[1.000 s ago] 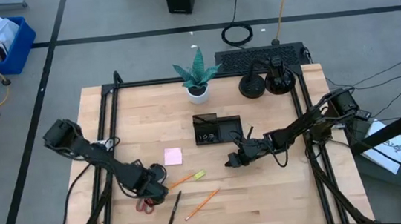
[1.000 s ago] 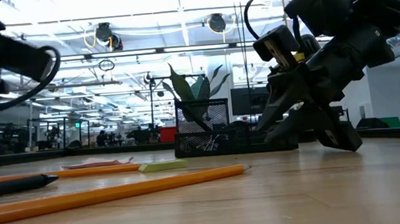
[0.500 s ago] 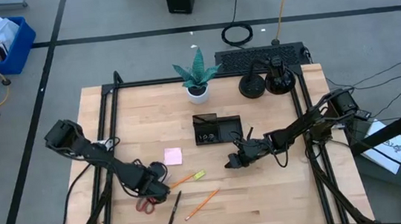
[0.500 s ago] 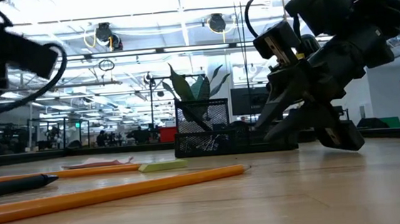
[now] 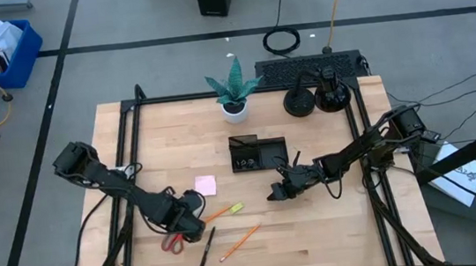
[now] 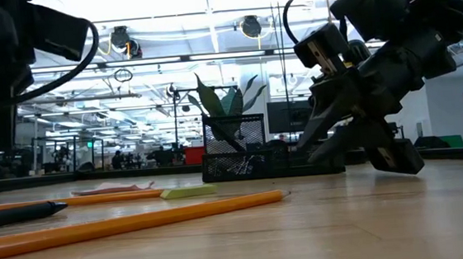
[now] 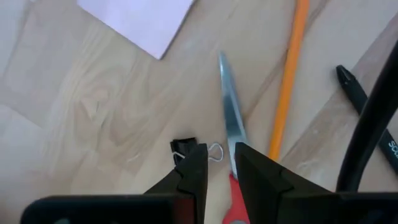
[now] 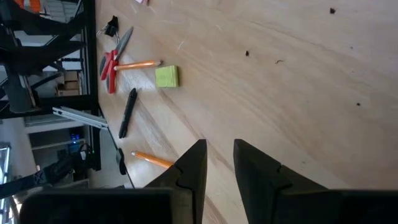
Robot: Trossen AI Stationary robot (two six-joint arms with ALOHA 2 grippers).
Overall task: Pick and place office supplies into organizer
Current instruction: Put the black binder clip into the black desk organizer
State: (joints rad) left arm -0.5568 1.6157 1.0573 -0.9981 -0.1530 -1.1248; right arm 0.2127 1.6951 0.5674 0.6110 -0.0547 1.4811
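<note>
My left gripper [image 5: 192, 222] hangs over the near left of the table, pointing down, its fingers a narrow gap apart with nothing between them [image 7: 221, 171]. Under it lie the red-handled scissors [image 7: 229, 106] and a black binder clip [image 7: 186, 149]. Around them are a pink sticky pad [image 5: 205, 185], a small yellow-green block, a black pen [image 5: 207, 248] and an orange pencil [image 5: 240, 243]. The black organizer [image 5: 258, 153] stands mid-table. My right gripper [image 5: 275, 191] hovers near the organizer's near right corner, slanting down, narrowly open and empty [image 8: 219, 165].
A potted plant [image 5: 233, 87] stands at the table's far edge, with two round black bases [image 5: 314, 98] at the far right and a keyboard [image 5: 307, 68] beyond the table's edge. Bare wood lies along the near right of the table.
My left gripper has risen and drifted a little toward the table's right, away from the scissors' handles. The supplies on the table have stayed where they were. My right gripper has kept still.
</note>
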